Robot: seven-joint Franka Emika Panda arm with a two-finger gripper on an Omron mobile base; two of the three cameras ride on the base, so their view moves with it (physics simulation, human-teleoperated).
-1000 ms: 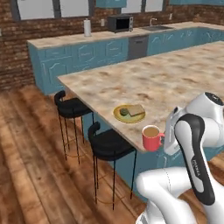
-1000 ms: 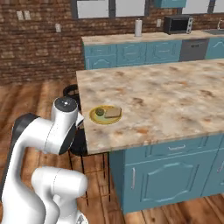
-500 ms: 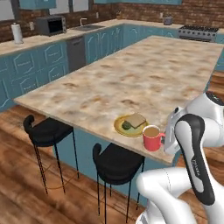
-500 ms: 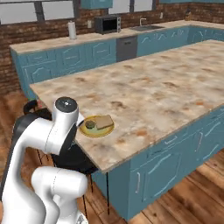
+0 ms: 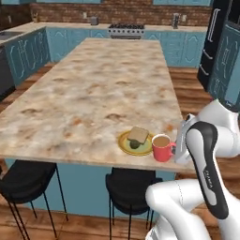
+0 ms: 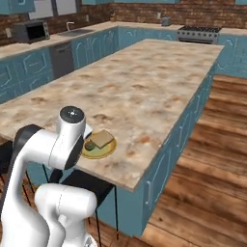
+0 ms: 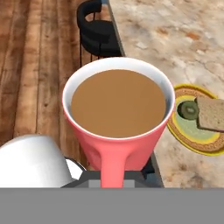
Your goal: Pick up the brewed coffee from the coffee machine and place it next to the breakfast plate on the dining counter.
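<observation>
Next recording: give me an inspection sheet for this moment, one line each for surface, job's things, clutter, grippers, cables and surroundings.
Surface: dining counter, beige-and-rust marbled top on a teal base.
Job's things: red mug full of light brown coffee, upright, at the counter's near edge beside the breakfast plate; whether it rests on the top cannot be told. The plate carries toast and a small dark morsel.
Clutter: nothing seen on the counter besides the plate.
Grippers: gripper shut on the mug by its handle.
Cables: nothing seen.
Surroundings: black stools under the counter's near edge, wooden floor, teal cabinets, stove against a brick wall, microwave.
</observation>
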